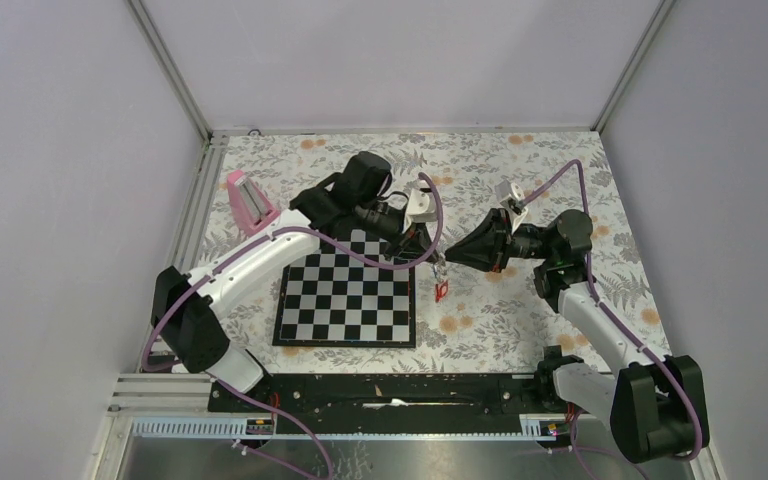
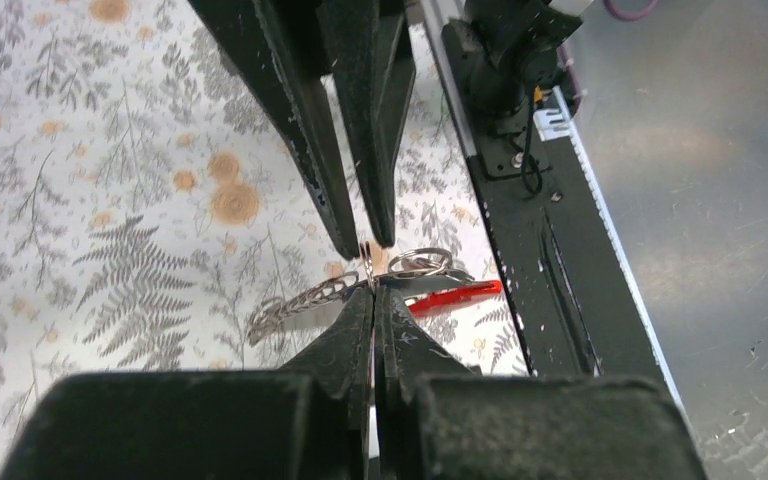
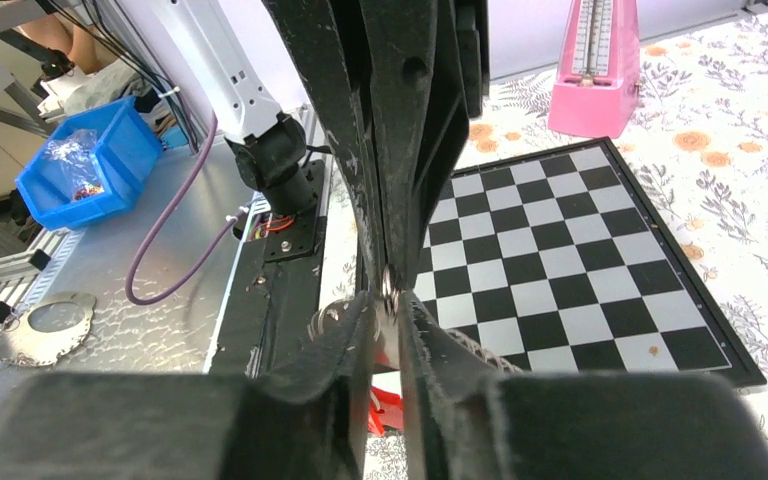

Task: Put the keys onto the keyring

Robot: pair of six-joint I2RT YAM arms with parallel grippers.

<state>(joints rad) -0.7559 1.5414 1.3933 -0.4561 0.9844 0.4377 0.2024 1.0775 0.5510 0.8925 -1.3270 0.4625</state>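
Note:
The keyring [image 2: 420,263] is a thin metal ring held in the air just right of the chessboard. A key with a red tag [image 2: 455,297] and a lacy metal fob [image 2: 300,303] hang from it. My left gripper [image 2: 373,290] is shut on the ring's edge. My right gripper [image 3: 388,298] meets it tip to tip from the opposite side, its jaws slightly apart with the ring [image 3: 388,288] between the tips. In the top view the left gripper [image 1: 430,252] and the right gripper [image 1: 452,256] touch noses above the dangling red tag [image 1: 441,291].
The chessboard [image 1: 345,300] lies left of the grippers. A pink wedge-shaped block [image 1: 249,202] stands at the back left. The black base rail [image 1: 380,390] runs along the near edge. A blue bin [image 3: 85,165] sits off the table.

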